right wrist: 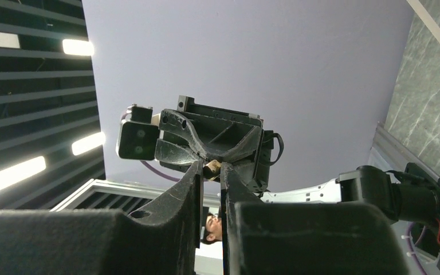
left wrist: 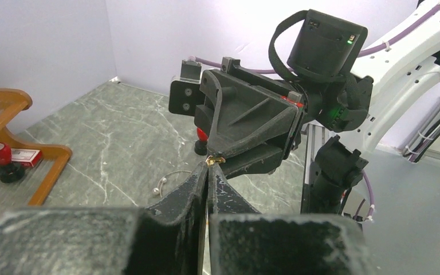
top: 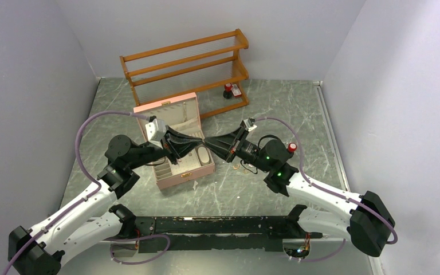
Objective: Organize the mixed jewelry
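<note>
Both grippers meet tip to tip above the right edge of the open pink jewelry box (top: pixel 186 175). A tiny gold ring (left wrist: pixel 215 160) sits between them; it also shows in the right wrist view (right wrist: pixel 211 168). My left gripper (left wrist: pixel 211 167) is shut, pinching the ring at its very tips. My right gripper (right wrist: pixel 211 171) has its fingers a narrow gap apart with the ring filling that gap. In the top view the left gripper (top: pixel 201 141) and right gripper (top: pixel 208 143) touch. A silver hoop with pearl ends (left wrist: pixel 169 180) and a small copper ring (top: pixel 236 167) lie on the table.
A wooden rack (top: pixel 186 63) stands at the back with a red-capped black bottle (top: pixel 227 90) and a small red box on its lowest shelf. Another red-capped bottle (top: pixel 291 147) stands beside the right arm. Grey walls close in both sides.
</note>
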`<action>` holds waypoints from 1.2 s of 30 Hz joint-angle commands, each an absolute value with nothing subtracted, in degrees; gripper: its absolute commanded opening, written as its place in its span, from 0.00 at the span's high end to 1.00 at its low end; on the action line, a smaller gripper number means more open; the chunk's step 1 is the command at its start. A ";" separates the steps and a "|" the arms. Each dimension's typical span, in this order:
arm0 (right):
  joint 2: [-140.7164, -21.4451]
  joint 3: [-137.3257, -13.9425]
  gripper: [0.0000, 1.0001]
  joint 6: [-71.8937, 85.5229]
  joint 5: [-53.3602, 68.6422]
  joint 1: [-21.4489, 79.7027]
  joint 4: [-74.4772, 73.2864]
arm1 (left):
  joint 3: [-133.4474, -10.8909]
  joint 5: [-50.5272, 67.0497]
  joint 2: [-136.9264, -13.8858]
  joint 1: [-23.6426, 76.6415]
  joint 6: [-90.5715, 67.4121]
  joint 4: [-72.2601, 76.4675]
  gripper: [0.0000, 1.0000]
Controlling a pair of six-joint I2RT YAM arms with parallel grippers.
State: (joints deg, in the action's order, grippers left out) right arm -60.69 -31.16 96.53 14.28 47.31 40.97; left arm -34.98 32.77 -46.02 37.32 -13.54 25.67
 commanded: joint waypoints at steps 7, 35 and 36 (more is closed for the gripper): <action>-59.01 -30.35 0.85 91.64 11.21 46.54 41.48 | -37.10 29.73 -45.29 37.09 -17.98 27.05 0.70; -82.40 -42.33 0.84 59.13 16.29 46.14 26.20 | -37.35 -10.08 -29.14 37.09 -18.39 -7.19 0.40; -83.83 -43.42 0.84 58.33 16.96 46.14 26.20 | -37.79 -10.30 -29.42 37.09 -18.25 -8.00 0.41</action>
State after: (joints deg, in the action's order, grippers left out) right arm -79.26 -39.40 64.45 13.82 46.13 24.97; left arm -36.07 -4.84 -29.19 37.32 -18.98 -3.51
